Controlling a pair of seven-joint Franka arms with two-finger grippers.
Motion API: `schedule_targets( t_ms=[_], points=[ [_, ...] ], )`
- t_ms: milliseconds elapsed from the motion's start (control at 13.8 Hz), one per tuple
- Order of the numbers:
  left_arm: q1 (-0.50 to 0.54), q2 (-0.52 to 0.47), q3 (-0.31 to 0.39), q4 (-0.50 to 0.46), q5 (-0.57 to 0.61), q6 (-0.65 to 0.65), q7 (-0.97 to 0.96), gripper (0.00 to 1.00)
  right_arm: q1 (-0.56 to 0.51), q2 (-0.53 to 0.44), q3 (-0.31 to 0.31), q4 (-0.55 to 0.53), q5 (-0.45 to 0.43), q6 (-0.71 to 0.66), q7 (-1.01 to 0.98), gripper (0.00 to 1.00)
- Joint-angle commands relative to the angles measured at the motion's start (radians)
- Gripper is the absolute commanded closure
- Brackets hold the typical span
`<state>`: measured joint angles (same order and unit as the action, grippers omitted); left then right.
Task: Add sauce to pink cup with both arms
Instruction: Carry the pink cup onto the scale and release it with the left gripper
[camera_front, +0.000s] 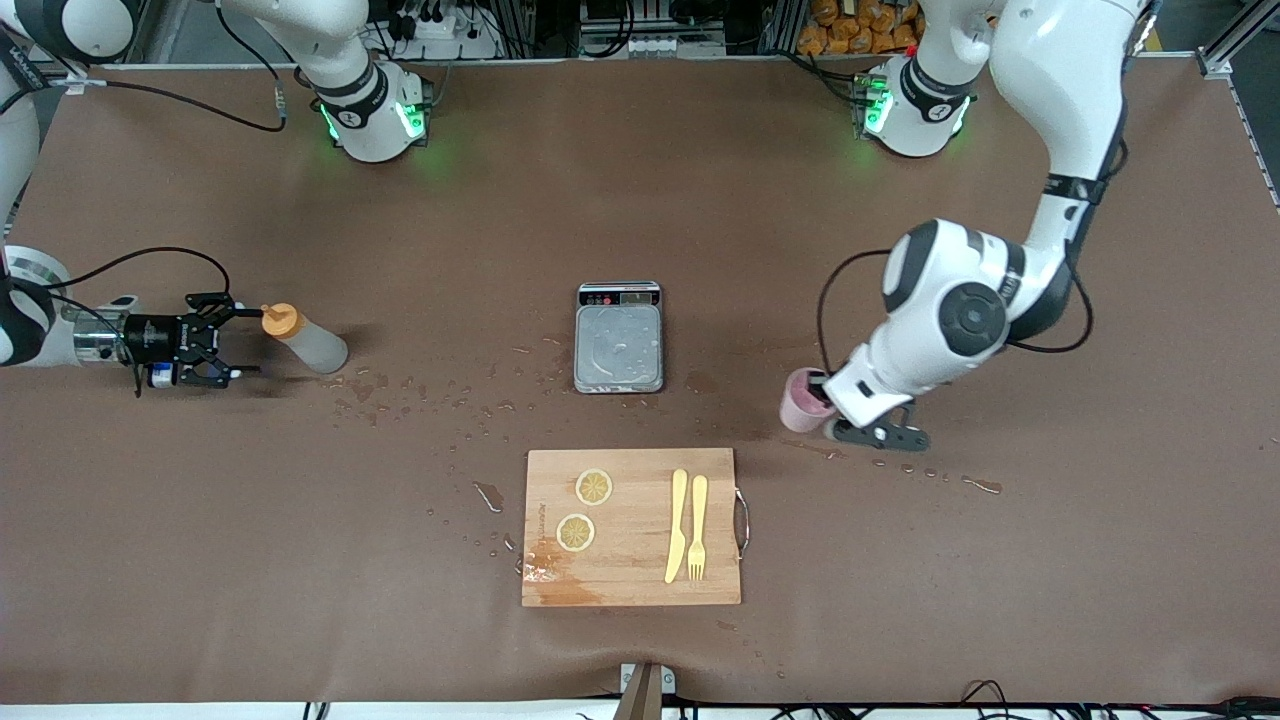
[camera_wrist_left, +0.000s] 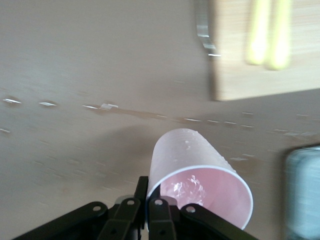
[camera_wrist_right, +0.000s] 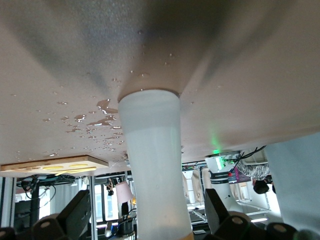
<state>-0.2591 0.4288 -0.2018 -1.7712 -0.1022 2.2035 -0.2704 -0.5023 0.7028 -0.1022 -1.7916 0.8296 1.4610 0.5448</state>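
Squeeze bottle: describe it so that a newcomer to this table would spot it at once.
Start at the grey scale in the table's middle and look toward the right arm's end. There stands a whitish squeeze bottle, just ahead of the open fingers of the right pincer. Its orange cap sets it apart.

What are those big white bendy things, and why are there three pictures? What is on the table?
They are two robot arms, each ending in a two-finger hand called a gripper. One picture looks down from a high camera; the other two come from small cameras on the arms' wrists. The left gripper has pinched shut on the rim of the pink cup, near the left arm's end of the table. The right gripper is open just short of the sauce, a squeeze bottle with an orange cap, at the right arm's end. In the middle sits a grey scale. Nearer the high camera lies a wooden board with two lemon slices, a yellow knife and a fork. The table is splashed with drops.
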Motion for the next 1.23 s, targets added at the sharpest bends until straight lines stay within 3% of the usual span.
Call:
schedule_targets(
  t_ms=[0,289,433,650,1156],
  points=[
    [-0.037,-0.002,-0.089,0.067,-0.014,-0.056,-0.164,1.0,-0.01,0.043,0.012,0.011,0.02,-0.014,-0.084,0.0],
    [-0.221,0.073,-0.094,0.162,-0.004,-0.056,-0.354,1.0,0.014,0.058,0.013,-0.002,0.022,-0.005,-0.094,0.0],
    [-0.264,0.111,-0.091,0.18,0.022,-0.054,-0.381,1.0,0.03,0.057,0.013,-0.012,0.025,-0.004,-0.092,0.0],
    [-0.279,0.156,-0.091,0.19,0.084,-0.048,-0.426,1.0,0.044,0.057,0.013,-0.029,0.029,0.019,-0.092,0.0],
    [-0.314,0.202,-0.088,0.206,0.087,-0.041,-0.431,1.0,0.065,0.057,0.015,-0.045,0.043,0.033,-0.094,0.0]
  ],
)
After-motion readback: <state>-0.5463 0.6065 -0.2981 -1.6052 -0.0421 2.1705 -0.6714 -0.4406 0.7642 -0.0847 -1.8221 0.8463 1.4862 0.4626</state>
